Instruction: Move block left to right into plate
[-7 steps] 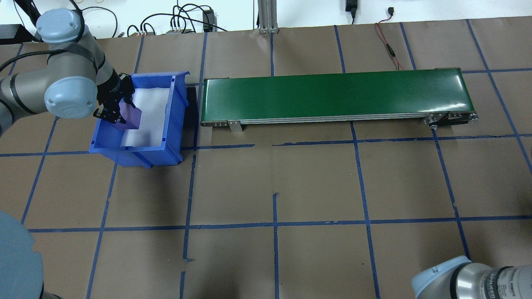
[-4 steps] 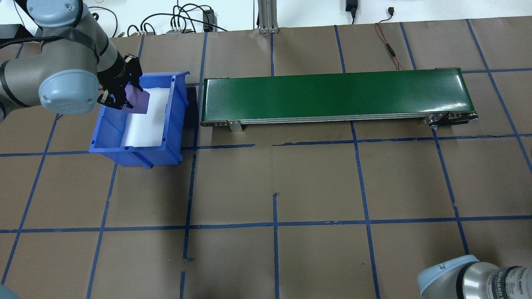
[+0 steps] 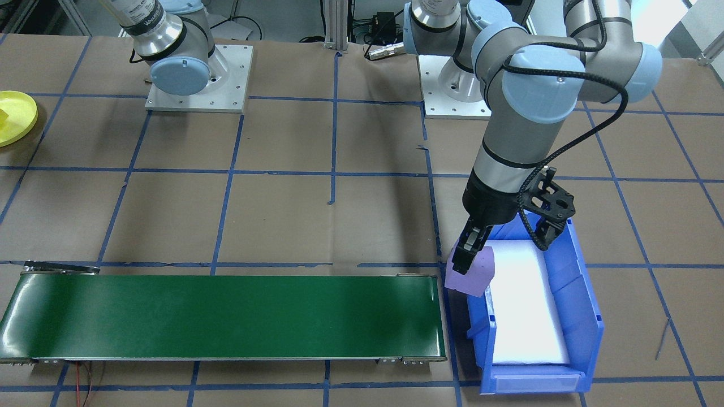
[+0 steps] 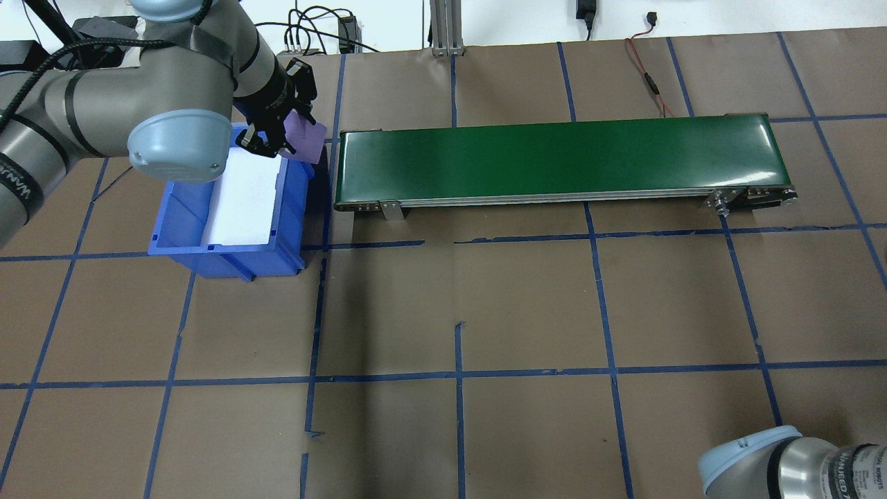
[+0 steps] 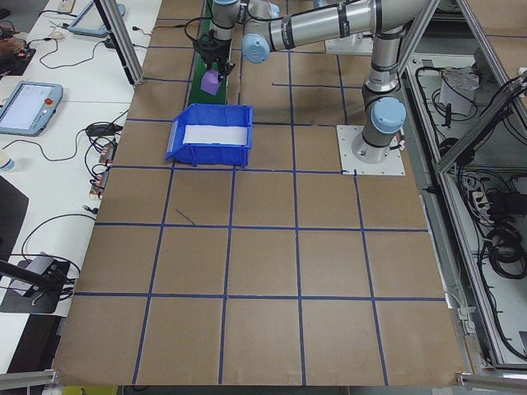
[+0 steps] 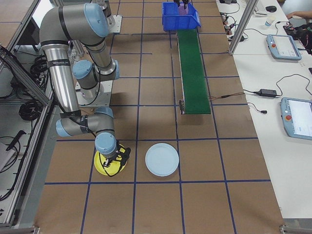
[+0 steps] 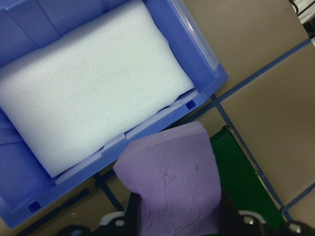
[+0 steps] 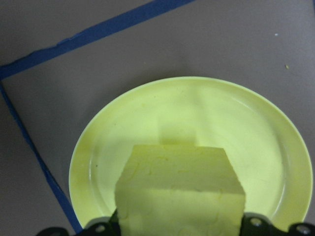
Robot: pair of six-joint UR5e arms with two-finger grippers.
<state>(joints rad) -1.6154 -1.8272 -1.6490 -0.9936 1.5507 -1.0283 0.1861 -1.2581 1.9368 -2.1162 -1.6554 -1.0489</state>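
A purple foam block (image 4: pixel 306 138) hangs over the blue bin's rim beside the green conveyor's left end, and my left gripper (image 4: pixel 287 130) is shut on it. The front-facing view shows the same block (image 3: pixel 474 272) in the gripper (image 3: pixel 474 261), and it fills the lower part of the left wrist view (image 7: pixel 172 189). Far to the right, my right gripper (image 6: pixel 111 164) hovers over the yellow plate (image 8: pixel 221 110). It is shut on a yellow block (image 8: pixel 179 194) just above the plate's middle. The plate (image 3: pixel 16 116) also shows at the front-facing view's left edge.
The blue bin (image 4: pixel 291 204) holds a white foam pad (image 4: pixel 242 201). The green conveyor belt (image 4: pixel 554 156) runs along the table's far side, from the bin toward the right. A pale blue plate (image 6: pixel 162 159) lies beside the yellow one.
My left arm lifted the purple block out of the bin and carried it right, to the bin's rim by the conveyor end. The right arm has barely moved.
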